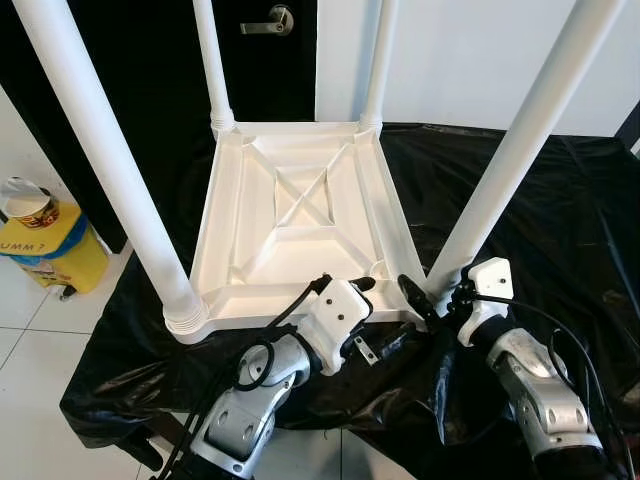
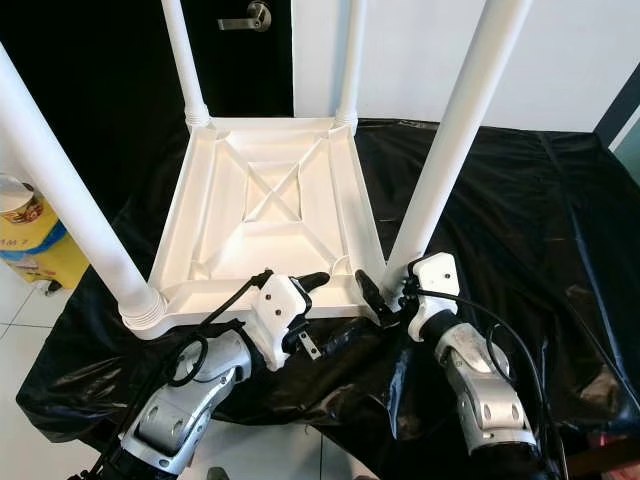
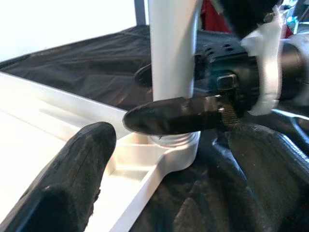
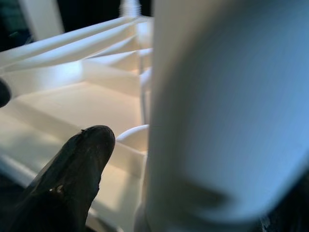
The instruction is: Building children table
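The only legible writing was a cut-off run of dark capitals, roughly "UMM ?", printed on the yellow container (image 1: 52, 252) at the left edge. The cup (image 1: 30, 204) resting on it showed nothing readable.

A white children's table (image 1: 300, 215) is seen upside down on black plastic sheeting (image 1: 560, 200), its four white legs pointing up. The right tool (image 1: 428, 298) is placed at the base of the near right leg (image 1: 520, 150), one black finger on the leg's inner side, while the left tool (image 1: 360, 290) is held just beside it at the tabletop's near edge. A yellow container (image 1: 45, 250) is seen on the tiled floor (image 1: 40, 350), well apart from the left tool on its outer side.
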Tool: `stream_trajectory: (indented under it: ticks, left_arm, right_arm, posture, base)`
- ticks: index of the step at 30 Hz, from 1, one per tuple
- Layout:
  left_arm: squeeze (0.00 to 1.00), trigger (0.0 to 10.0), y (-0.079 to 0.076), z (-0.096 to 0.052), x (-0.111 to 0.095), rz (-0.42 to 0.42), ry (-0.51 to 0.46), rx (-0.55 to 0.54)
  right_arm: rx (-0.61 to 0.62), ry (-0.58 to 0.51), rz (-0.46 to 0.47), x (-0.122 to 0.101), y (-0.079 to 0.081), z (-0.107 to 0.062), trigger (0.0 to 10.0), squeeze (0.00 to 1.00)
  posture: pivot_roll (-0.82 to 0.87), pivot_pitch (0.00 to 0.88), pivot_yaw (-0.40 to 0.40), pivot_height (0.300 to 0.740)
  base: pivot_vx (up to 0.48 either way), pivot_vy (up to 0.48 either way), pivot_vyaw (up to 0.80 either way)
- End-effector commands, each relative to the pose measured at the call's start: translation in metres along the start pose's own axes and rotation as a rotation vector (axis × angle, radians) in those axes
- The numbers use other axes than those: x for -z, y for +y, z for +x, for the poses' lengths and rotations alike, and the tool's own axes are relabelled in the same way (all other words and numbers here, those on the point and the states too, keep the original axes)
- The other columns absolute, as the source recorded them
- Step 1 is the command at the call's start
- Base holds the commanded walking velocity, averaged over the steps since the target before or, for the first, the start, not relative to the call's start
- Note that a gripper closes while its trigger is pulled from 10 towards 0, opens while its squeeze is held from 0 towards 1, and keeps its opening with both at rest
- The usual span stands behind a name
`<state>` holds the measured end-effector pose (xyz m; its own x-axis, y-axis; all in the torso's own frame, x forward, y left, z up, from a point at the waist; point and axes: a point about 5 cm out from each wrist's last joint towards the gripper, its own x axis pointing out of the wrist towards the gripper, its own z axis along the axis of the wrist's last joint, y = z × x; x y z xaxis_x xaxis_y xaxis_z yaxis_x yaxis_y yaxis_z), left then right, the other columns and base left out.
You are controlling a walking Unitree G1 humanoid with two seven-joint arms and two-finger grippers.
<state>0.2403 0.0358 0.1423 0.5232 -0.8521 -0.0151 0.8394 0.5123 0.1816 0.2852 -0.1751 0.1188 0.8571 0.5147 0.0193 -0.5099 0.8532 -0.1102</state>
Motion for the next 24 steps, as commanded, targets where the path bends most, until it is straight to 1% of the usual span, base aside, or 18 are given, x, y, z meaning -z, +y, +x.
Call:
stream_trajectory:
  ticks: [1,2,3,4,5,6,7,12,14,19,20,21,23,24]
  left_arm:
    - [0.00,10.0,0.002,0.000,0.002,0.000,0.006,-0.030]
    - [0.00,10.0,0.002,0.000,0.002,0.000,0.006,-0.030]
    - [0.00,10.0,0.002,0.000,0.002,0.000,0.005,-0.032]
    - [0.00,10.0,0.002,0.000,0.002,0.000,0.005,-0.032]
    - [0.00,10.0,0.001,0.001,0.002,0.000,0.003,-0.035]
    - [0.00,10.0,0.001,0.001,0.001,0.001,0.003,-0.039]
    - [0.00,10.0,0.002,0.000,0.002,0.001,0.003,-0.045]
    - [0.00,10.0,0.002,-0.001,0.002,0.001,0.004,-0.054]
    - [0.00,10.0,0.002,-0.001,0.002,0.000,0.004,-0.054]
    - [0.00,10.0,0.001,-0.001,0.002,-0.001,0.004,-0.053]
    - [0.00,10.0,0.001,-0.001,0.003,-0.002,0.004,-0.050]
    - [0.00,10.0,0.001,-0.001,0.003,-0.002,0.004,-0.050]
    - [0.00,10.0,0.001,-0.001,0.003,-0.002,0.006,-0.043]
    - [0.00,10.0,0.001,-0.001,0.003,-0.002,0.006,-0.043]
  right_arm:
    - [-0.016,0.012,-0.005,0.003,-0.002,0.001,10.0,0.00]
    - [-0.016,0.012,-0.005,0.003,-0.002,0.001,10.0,0.00]
    - [-0.036,0.023,-0.011,0.004,-0.002,0.005,10.0,0.00]
    - [-0.036,0.023,-0.011,0.004,-0.002,0.005,10.0,0.00]
    - [-0.061,0.031,-0.010,0.006,0.000,0.010,10.0,0.00]
    - [-0.076,0.038,-0.010,0.008,0.001,0.012,3.7,0.00]
    - [-0.087,0.044,-0.008,0.010,0.003,0.013,0.0,0.00]
    - [-0.099,0.057,-0.005,0.014,0.005,0.010,0.0,0.00]
    - [-0.098,0.064,0.008,0.017,0.003,0.006,0.0,0.00]
    - [-0.092,0.066,0.015,0.017,0.002,0.005,0.0,0.00]
    - [-0.065,0.072,0.033,0.019,0.000,0.003,10.0,0.00]
    - [-0.065,0.072,0.033,0.019,0.000,0.003,10.0,0.00]
    - [-0.008,0.074,0.060,0.020,0.001,0.001,10.0,0.00]
    - [-0.008,0.074,0.060,0.020,0.001,0.001,10.0,0.00]
  posture:
    - [0.00,0.012,-0.063,0.740]
    - [0.00,0.012,-0.063,0.740]
    - [0.00,0.013,-0.064,0.740]
    - [0.00,0.013,-0.064,0.740]
    - [0.02,0.011,-0.073,0.740]
    - [0.02,0.011,-0.074,0.740]
    - [0.02,0.012,-0.078,0.740]
    - [0.02,0.012,-0.080,0.740]
    - [0.02,0.012,-0.077,0.740]
    - [0.02,0.012,-0.077,0.740]
    - [0.01,0.014,-0.072,0.740]
    - [0.01,0.014,-0.072,0.740]
    - [0.00,0.010,-0.066,0.740]
    - [0.00,0.010,-0.066,0.740]
  base:
    - [0.000,0.000,0.00]
    - [0.000,0.000,0.00]
    - [0.000,0.000,0.00]
    - [0.000,0.000,0.00]
    - [0.000,0.000,0.00]
    - [0.000,0.000,0.00]
    - [0.000,0.000,0.00]
    - [0.000,0.000,0.00]
    - [0.000,0.000,0.00]
    - [0.000,0.000,0.00]
    - [0.000,0.000,0.00]
    - [0.000,0.000,0.00]
    - [0.000,0.000,0.00]
    - [0.000,0.000,0.00]
